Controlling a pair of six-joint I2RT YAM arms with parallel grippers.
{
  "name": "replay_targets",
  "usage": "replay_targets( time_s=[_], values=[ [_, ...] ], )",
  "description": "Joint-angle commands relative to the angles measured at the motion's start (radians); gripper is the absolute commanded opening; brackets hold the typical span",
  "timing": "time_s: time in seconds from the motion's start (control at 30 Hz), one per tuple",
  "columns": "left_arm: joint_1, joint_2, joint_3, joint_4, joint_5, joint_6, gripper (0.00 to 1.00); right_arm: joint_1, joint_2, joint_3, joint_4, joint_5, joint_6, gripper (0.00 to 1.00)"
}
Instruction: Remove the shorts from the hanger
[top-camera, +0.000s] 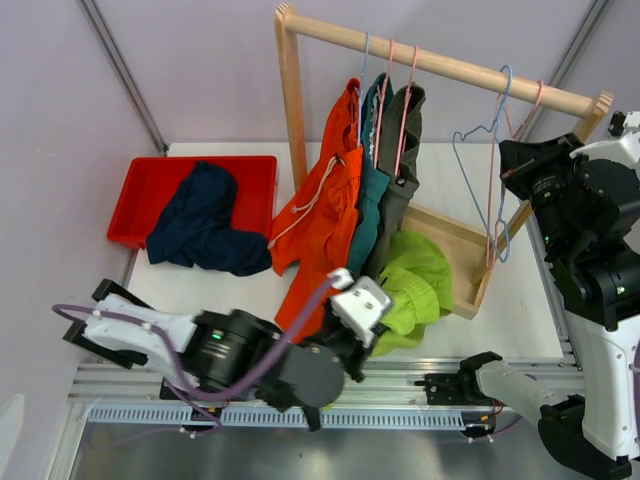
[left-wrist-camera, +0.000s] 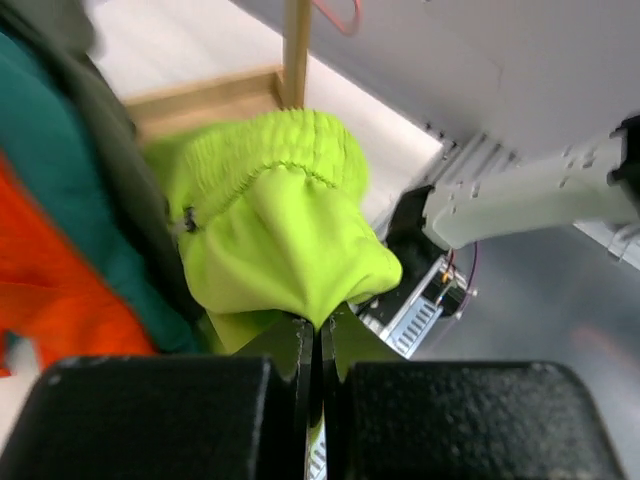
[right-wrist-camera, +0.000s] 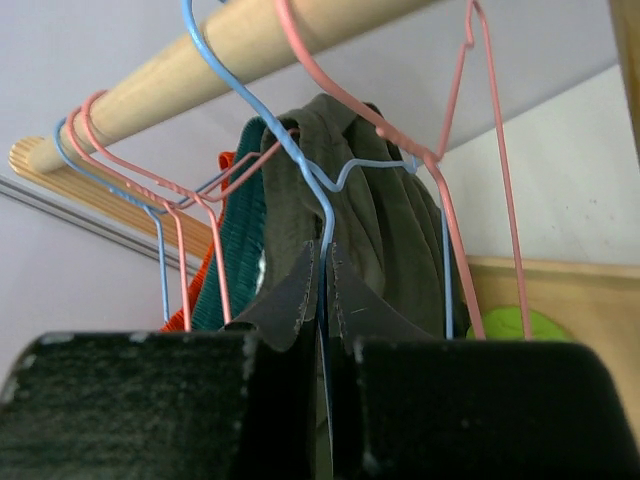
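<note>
Orange shorts (top-camera: 325, 220), teal shorts (top-camera: 368, 200) and dark grey shorts (top-camera: 400, 170) hang on wire hangers from the wooden rod (top-camera: 450, 68). Lime green shorts (top-camera: 420, 275) lie bunched on the rack's wooden base (top-camera: 465, 250), off any hanger. My left gripper (top-camera: 382, 335) is shut on their near edge; the wrist view shows the lime fabric (left-wrist-camera: 280, 230) pinched at the gripper's tips (left-wrist-camera: 320, 325). Navy shorts (top-camera: 205, 225) lie in the red bin (top-camera: 150, 180). My right gripper (top-camera: 507, 165) is shut on the wire of an empty blue hanger (right-wrist-camera: 240, 90), seen at its tips (right-wrist-camera: 325, 255).
An empty pink hanger (top-camera: 525, 110) hangs next to the blue one at the rod's right end. The rack's upright post (top-camera: 292, 110) stands between the red bin and the hanging shorts. An aluminium rail (top-camera: 420, 385) runs along the table's near edge.
</note>
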Motion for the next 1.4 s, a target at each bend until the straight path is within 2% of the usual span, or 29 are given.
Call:
replay_targets(
  time_s=[0.0, 0.1, 0.17, 0.2, 0.23, 0.27, 0.3, 0.33, 0.37, 0.4, 0.43, 0.47, 0.57, 0.67, 0.73, 0.77, 0.8, 0.9, 0.93, 1.0, 1.03, 1.07, 1.1, 1.13, 1.2, 1.23, 1.3, 1.33, 1.37],
  values=[
    [-0.056, -0.010, 0.301, -0.310, -0.247, -0.019, 0.00, -0.002, -0.037, -0.020, 0.035, 0.019, 0.023, 0.00],
    [-0.061, -0.022, 0.399, -0.392, -0.340, 0.022, 0.00, -0.003, -0.056, -0.017, 0.017, 0.017, 0.016, 0.00],
    [-0.058, -0.050, 0.407, -0.378, -0.427, 0.123, 0.00, -0.002, -0.061, -0.009, 0.000, 0.016, 0.011, 0.03],
    [-0.056, -0.088, 0.402, -0.354, -0.458, 0.171, 0.00, -0.002, -0.069, -0.001, -0.006, 0.011, 0.002, 0.14],
    [-0.052, -0.111, 0.393, -0.244, -0.484, 0.238, 0.00, -0.002, -0.072, -0.001, -0.017, 0.008, -0.003, 0.41],
    [-0.035, -0.140, 0.358, -0.149, -0.504, 0.419, 0.00, -0.003, -0.076, 0.000, -0.023, 0.010, -0.006, 0.54],
    [-0.024, -0.178, 0.323, -0.010, -0.534, 0.546, 0.00, -0.002, -0.083, 0.000, -0.028, 0.013, -0.007, 0.68],
    [-0.016, -0.276, 0.215, 0.456, -0.538, 0.728, 0.00, -0.003, -0.096, -0.003, -0.040, 0.023, -0.010, 0.85],
    [-0.010, -0.330, 0.037, 0.821, -0.541, 1.216, 0.00, -0.003, -0.104, -0.001, -0.051, 0.036, -0.013, 0.90],
    [-0.010, -0.372, -0.037, 1.219, -0.540, 1.489, 0.00, -0.002, -0.112, 0.000, -0.057, 0.046, -0.013, 0.94],
    [-0.009, -0.373, -0.071, 1.489, -0.541, 1.706, 0.00, -0.002, -0.132, -0.001, -0.066, 0.056, -0.016, 0.99],
    [0.034, -0.361, -0.051, 1.583, -0.543, 1.836, 0.00, -0.002, -0.141, -0.004, -0.071, 0.075, -0.026, 0.99],
    [0.108, -0.317, 0.009, 1.356, -0.545, 1.706, 0.00, 0.000, -0.179, -0.006, -0.088, 0.106, -0.039, 0.99],
    [0.200, -0.300, 0.020, 1.357, -0.535, 1.746, 0.00, 0.001, -0.214, -0.009, -0.105, 0.123, -0.042, 0.99],
    [0.255, -0.297, 0.039, 1.256, -0.523, 1.710, 0.00, 0.001, -0.231, -0.013, -0.112, 0.128, -0.046, 0.99],
    [0.314, -0.286, 0.052, 1.178, -0.505, 1.617, 0.00, 0.000, -0.241, -0.012, -0.117, 0.129, -0.049, 0.99],
    [0.344, -0.275, 0.098, 0.984, -0.491, 1.553, 0.00, 0.001, -0.244, -0.004, -0.121, 0.131, -0.058, 0.99],
    [0.477, -0.217, 0.191, 0.709, -0.417, 1.313, 0.00, 0.005, -0.259, 0.003, -0.143, 0.136, -0.070, 0.99],
    [0.564, -0.202, 0.216, 0.577, -0.394, 1.228, 0.00, 0.005, -0.264, 0.003, -0.144, 0.136, -0.075, 1.00],
    [0.672, -0.154, 0.310, 0.451, -0.290, 1.127, 0.00, 0.006, -0.276, 0.002, -0.154, 0.129, -0.081, 0.99],
    [0.799, -0.133, 0.454, 0.306, -0.240, 1.016, 0.00, 0.009, -0.277, -0.003, -0.157, 0.126, -0.085, 0.99],
    [0.868, -0.107, 0.508, 0.254, -0.156, 0.983, 0.00, 0.011, -0.282, -0.006, -0.160, 0.123, -0.087, 0.99],
    [0.927, -0.053, 0.557, 0.225, -0.137, 0.971, 0.00, 0.012, -0.293, -0.010, -0.161, 0.122, -0.089, 0.99],
    [1.009, -0.054, 0.536, 0.334, -0.133, 1.034, 0.00, 0.014, -0.299, -0.023, -0.160, 0.114, -0.092, 0.99],
    [1.083, -0.025, 0.551, 0.387, -0.117, 1.072, 0.00, 0.018, -0.311, -0.038, -0.155, 0.109, -0.090, 0.99],
    [1.164, 0.014, 0.574, 0.401, -0.107, 1.063, 0.00, 0.018, -0.322, -0.046, -0.151, 0.102, -0.092, 0.99],
    [1.255, 0.053, 0.653, 0.349, -0.031, 0.985, 0.00, 0.020, -0.330, -0.066, -0.146, 0.082, -0.096, 0.99],
    [1.353, 0.088, 0.667, 0.305, -0.003, 0.898, 0.00, 0.020, -0.331, -0.067, -0.148, 0.065, -0.101, 0.99],
    [1.404, 0.103, 0.675, 0.285, 0.024, 0.850, 0.00, 0.023, -0.331, -0.066, -0.152, 0.057, -0.111, 0.99]
  ],
)
